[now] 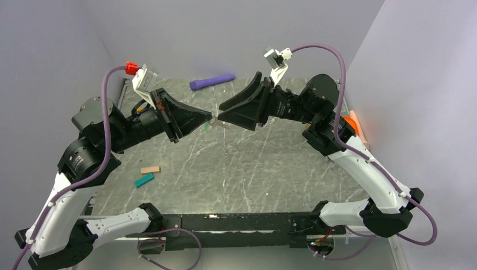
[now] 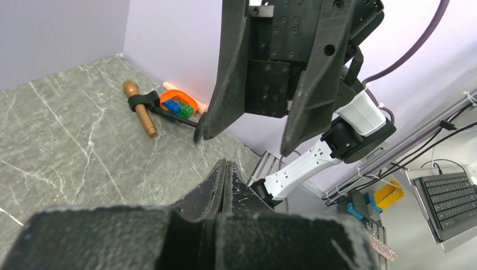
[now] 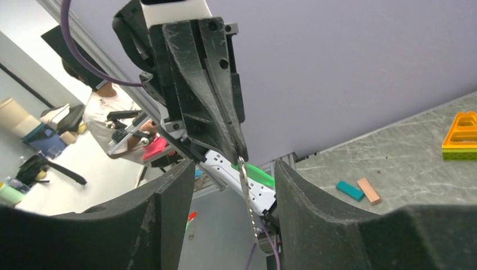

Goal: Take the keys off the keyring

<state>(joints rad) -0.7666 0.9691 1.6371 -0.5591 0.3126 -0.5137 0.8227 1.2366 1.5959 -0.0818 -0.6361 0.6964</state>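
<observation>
My left gripper [image 1: 211, 119] is shut, held above the middle of the table, tip to tip with my right gripper [image 1: 220, 114]. In the right wrist view its shut fingers [image 3: 225, 121] pinch a thin silver keyring [image 3: 248, 199] that hangs edge-on between my right gripper's [image 3: 233, 164] open fingers without touching them. A small bright-green key [image 3: 260, 173] shows just behind the ring; it also shows as a green speck in the top view [image 1: 207, 127]. In the left wrist view the left jaws are pressed together and the ring is hidden.
A teal block [image 1: 144, 180] and a tan block [image 1: 150, 169] lie at the left front. A purple cylinder [image 1: 211, 81] lies at the back. A gold-tipped tool [image 2: 140, 109] and an orange piece with bricks [image 2: 179, 104] lie by the right wall.
</observation>
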